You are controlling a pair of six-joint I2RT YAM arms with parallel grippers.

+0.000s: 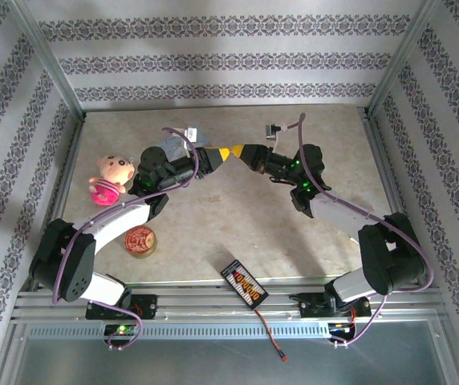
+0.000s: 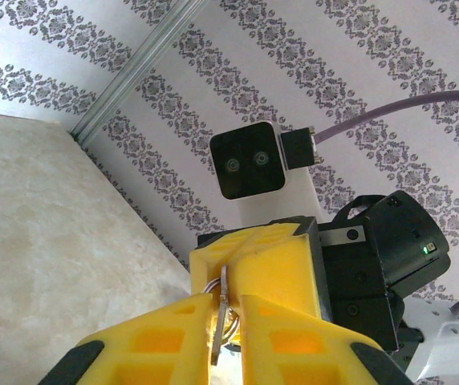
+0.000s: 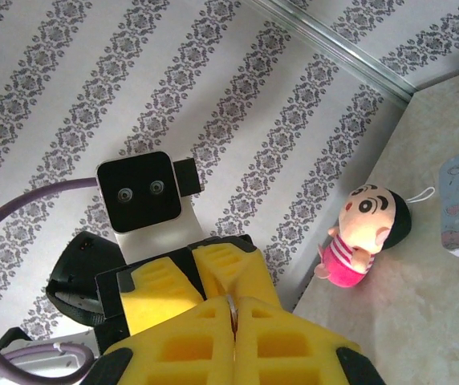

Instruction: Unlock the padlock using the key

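jaws: yellow | doll [image 1: 111, 178]: pink | walls [image 1: 213, 56]: grey floral stripes

Yellow fingers [image 2: 294, 341] of the left claw [image 2: 228, 309] hide most of a thin metal piece [image 2: 217, 337].

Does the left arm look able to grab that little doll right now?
Probably not yet. The doll lies close beside the left arm with nothing between, but its jaws have a small metal piece between them, tip to tip with the right arm's jaws.
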